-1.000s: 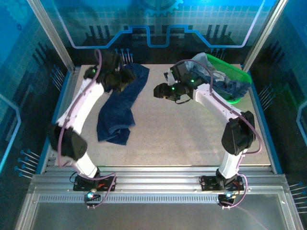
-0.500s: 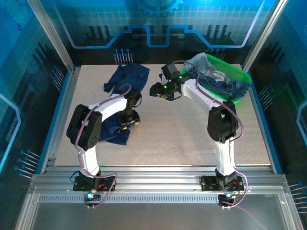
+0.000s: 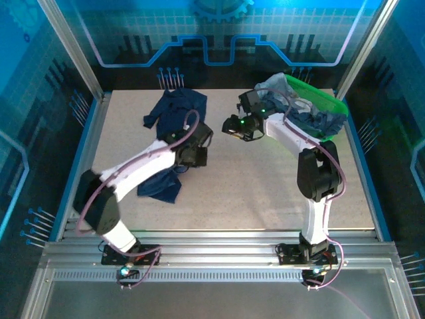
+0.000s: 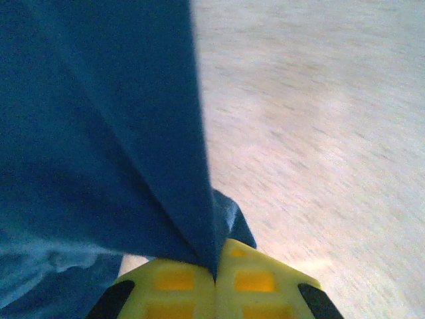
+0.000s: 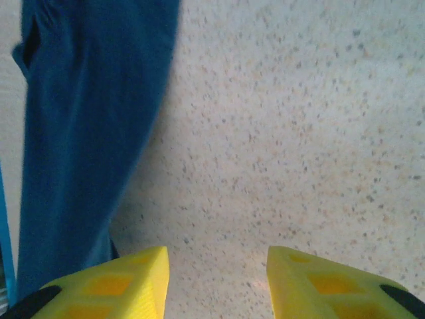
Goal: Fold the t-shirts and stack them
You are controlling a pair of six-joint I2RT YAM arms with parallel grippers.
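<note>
A dark navy t-shirt [image 3: 176, 109] lies crumpled on the left of the table, running from the back down to a bunched end [image 3: 159, 187]. My left gripper [image 3: 192, 158] sits at the shirt's right edge, shut on a fold of it. In the left wrist view the yellow fingers [image 4: 174, 282] meet on the navy t-shirt [image 4: 99, 133], which hangs taut away from them. My right gripper [image 3: 233, 126] hovers open over bare table at the centre back. In the right wrist view its fingers [image 5: 109, 282] stand wide apart, with the t-shirt [image 5: 80, 133] off to their left.
A bright green basket [image 3: 330, 101] stands at the back right, holding more grey-blue shirts [image 3: 312, 120], one draped over its left rim [image 3: 269, 84]. The speckled table [image 3: 265, 186] is bare across the middle and right. Metal frame posts and blue walls surround it.
My left arm swung from the shirt's back end down to its middle, then right, dragging the lower cloth with it. My right gripper shifted slightly right.
</note>
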